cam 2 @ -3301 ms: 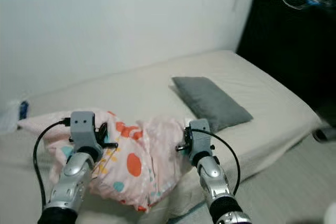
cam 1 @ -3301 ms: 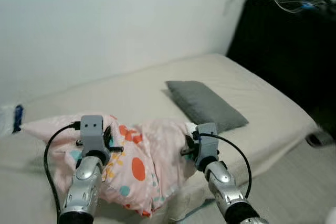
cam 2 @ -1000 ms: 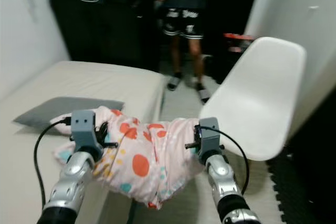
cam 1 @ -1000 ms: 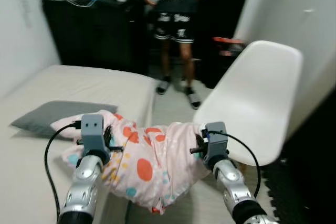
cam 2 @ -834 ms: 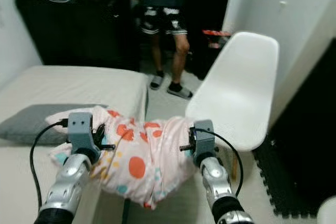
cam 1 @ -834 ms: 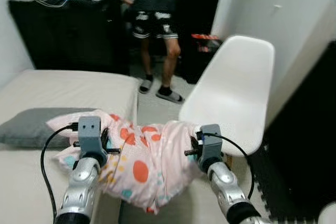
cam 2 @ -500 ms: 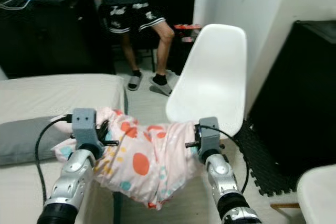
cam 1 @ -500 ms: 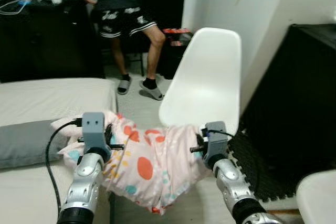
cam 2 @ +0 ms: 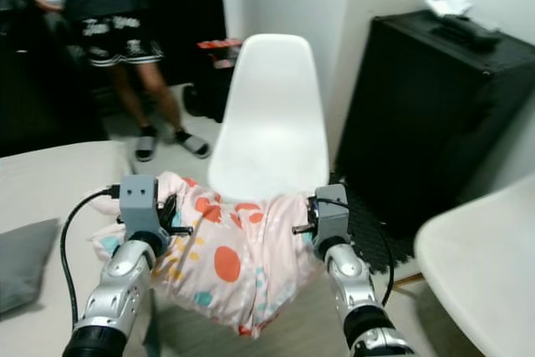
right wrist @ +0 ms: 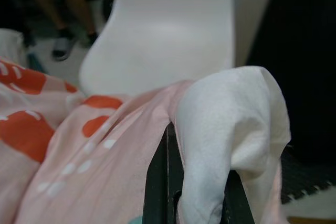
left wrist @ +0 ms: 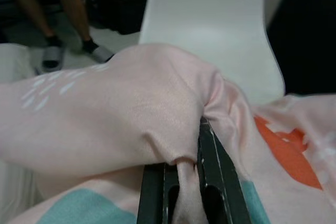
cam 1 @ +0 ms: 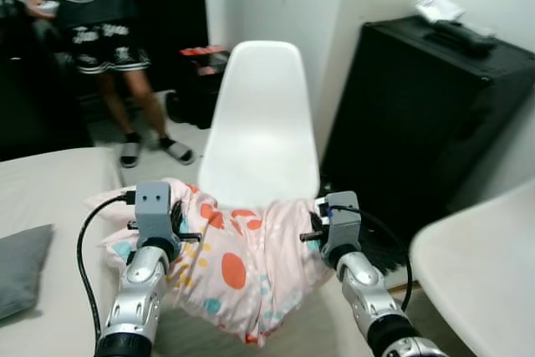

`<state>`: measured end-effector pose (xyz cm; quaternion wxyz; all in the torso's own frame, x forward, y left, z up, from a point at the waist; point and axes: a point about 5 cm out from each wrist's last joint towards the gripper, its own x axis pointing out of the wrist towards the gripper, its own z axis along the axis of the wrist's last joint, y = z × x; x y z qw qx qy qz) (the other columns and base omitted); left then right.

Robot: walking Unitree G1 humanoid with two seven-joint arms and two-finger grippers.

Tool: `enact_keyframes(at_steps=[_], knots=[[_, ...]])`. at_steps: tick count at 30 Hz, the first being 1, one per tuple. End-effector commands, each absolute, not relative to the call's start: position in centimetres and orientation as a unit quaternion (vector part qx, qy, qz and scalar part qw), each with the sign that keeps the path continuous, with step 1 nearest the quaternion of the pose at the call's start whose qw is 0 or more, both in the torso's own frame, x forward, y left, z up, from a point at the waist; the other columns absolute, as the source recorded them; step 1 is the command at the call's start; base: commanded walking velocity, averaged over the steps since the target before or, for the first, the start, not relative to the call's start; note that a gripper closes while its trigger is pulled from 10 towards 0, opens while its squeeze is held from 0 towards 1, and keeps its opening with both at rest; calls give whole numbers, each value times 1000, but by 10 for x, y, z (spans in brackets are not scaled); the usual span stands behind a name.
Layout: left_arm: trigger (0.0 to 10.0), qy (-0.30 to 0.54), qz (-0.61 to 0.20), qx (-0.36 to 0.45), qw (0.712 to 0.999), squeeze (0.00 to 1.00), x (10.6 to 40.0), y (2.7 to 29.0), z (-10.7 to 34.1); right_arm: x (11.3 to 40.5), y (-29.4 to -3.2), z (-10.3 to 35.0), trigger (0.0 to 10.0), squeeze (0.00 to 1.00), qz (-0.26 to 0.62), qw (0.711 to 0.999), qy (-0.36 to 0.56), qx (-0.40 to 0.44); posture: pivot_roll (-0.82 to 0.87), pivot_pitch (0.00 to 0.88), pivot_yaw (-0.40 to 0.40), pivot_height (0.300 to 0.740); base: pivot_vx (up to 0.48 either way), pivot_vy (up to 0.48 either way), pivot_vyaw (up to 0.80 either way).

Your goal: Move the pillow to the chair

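Between your two grippers hangs the pillow (cam 1: pixel 238 269), pink with orange and teal spots, slung in the air just in front of the chair (cam 1: pixel 261 135). Its middle sags low; its two ends are bunched up at the jaws.

Left gripper (left wrist: pixel 185 182): your wrist view shows the black fingers (left wrist: pixel 212 174) closed narrow, with a fold of pink cloth pinched between them and more cloth heaped over the tips. Left end of the pillow is held.

Right gripper (right wrist: pixel 194 187): the fingers (right wrist: pixel 157 182) stand close together, and a white-and-pink corner of the pillow is drawn down between them and bulges over the top. Right end is held.

From the head views you get the layout: the white chair stands upright straight ahead, seat facing you, the pillow's upper edge level with the seat's front rim. You cannot tell from these whether cloth touches the seat.

Wrist views add the grip itself, and both look past the cloth onto the chair's back.

Head views alone give the surroundings. Bed (cam 1: pixel 50 190) at your left, with a grey pillow (cam 1: pixel 21 265) on it. Black cabinet (cam 1: pixel 426 114) to the right of the chair. Edge of a second white chair (cam 1: pixel 481 277) at lower right. A person (cam 1: pixel 92 31) stands at the back left, holding controllers.
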<state>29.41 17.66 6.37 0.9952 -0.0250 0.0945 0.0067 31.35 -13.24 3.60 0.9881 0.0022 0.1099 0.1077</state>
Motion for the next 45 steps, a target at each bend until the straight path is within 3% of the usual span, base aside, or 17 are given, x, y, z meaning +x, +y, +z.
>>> enact_keyframes(at_steps=[1,8,20,45], knots=[[10000,94,11,-17,995,0,299,173,64,318,-132,42,10000,0,110,989,100,13,41,0,26,740,0,0,-800],[10000,111,-3,-5,994,0,300,171,55,318,-143,40,10000,0,74,992,104,22,10,0,11,740,0,0,-800],[10000,98,25,-13,995,0,299,174,61,311,-138,34,10000,0,105,988,109,14,55,0,-43,740,0,0,-800],[10000,63,46,3,997,0,305,183,78,318,-141,43,10000,0,63,991,81,85,80,0,-17,740,0,0,-800]])
